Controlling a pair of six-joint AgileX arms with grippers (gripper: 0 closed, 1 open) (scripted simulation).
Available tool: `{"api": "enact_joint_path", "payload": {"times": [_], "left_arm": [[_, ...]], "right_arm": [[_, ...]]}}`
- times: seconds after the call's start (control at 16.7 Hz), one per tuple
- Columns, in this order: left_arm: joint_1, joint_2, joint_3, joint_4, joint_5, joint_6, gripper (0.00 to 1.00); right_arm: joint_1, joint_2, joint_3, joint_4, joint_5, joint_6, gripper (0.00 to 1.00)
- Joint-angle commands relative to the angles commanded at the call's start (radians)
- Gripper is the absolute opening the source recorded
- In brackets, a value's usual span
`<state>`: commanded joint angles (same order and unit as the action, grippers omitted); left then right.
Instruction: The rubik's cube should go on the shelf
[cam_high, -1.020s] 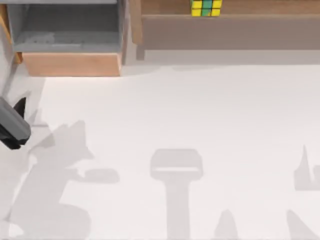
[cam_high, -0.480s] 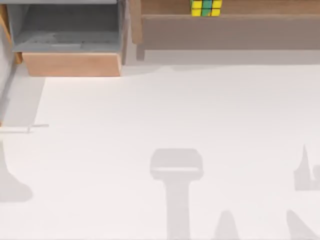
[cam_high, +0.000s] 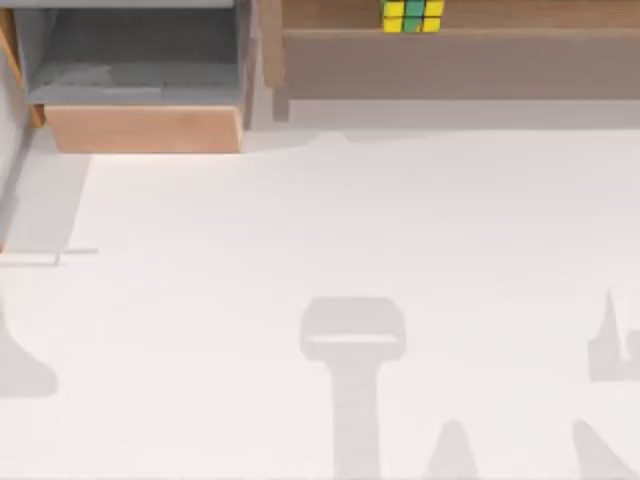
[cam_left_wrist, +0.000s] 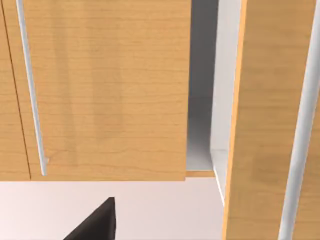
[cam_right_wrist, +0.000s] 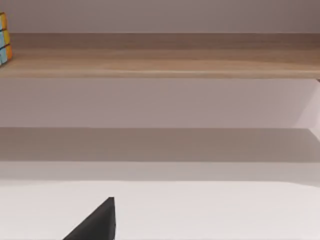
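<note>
Surface (cam_high: 360, 250): white, broad, bare across the middle, marked by arm shadows along the near edge. Shelf (cam_high: 460, 15): long light-wood board across the far right of the top view, wooden side post (cam_high: 270, 45) at its left end, brownish-grey recessed face below; also seen as a wood plank in the right wrist view (cam_right_wrist: 165, 55). Wooden box compartment (cam_high: 140, 75): grey-lined, far left, just beside the post; wood panels and a pale rail close up in the left wrist view. Rubik's cube (cam_high: 412, 15): yellow and green stickers, resting on the shelf board near its left part, upright, free of any grip; edge of it at the plank's end in the right wrist view (cam_right_wrist: 3, 37). Left pincer: one dark fingertip (cam_left_wrist: 95, 225) in its wrist view, facing the box; spread cannot be told. Right pincer: one dark fingertip (cam_right_wrist: 95, 225) in its wrist view, low over the surface, facing the shelf, well apart from the cube; spread cannot be told. Judged status: placement complete. Handling note: keep both arms clear of the board, any retreat slow and away from the cube, no contact with the shelf.
</note>
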<state>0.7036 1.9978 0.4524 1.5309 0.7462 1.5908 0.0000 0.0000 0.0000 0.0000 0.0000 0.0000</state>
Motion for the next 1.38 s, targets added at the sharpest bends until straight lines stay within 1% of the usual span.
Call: {"api": "enact_joint_path", "payload": {"times": [0.24,0.42,1.2,1.26,1.38], "left_arm": [[-0.043,0.023,0.061,-0.034,-0.042,-0.001,1.0],[-0.045,0.025,0.063,-0.036,-0.045,-0.001,1.0],[-0.045,0.025,0.063,-0.036,-0.045,-0.001,0.02],[-0.045,0.025,0.063,-0.036,-0.045,-0.001,0.0],[-0.045,0.025,0.063,-0.036,-0.045,-0.001,0.0]], "right_arm": [[0.0,0.0,0.0,0.0,0.0,0.0,1.0],[0.0,0.0,0.0,0.0,0.0,0.0,1.0],[0.0,0.0,0.0,0.0,0.0,0.0,1.0],[0.0,0.0,0.0,0.0,0.0,0.0,1.0],[0.0,0.0,0.0,0.0,0.0,0.0,1.0]]}}
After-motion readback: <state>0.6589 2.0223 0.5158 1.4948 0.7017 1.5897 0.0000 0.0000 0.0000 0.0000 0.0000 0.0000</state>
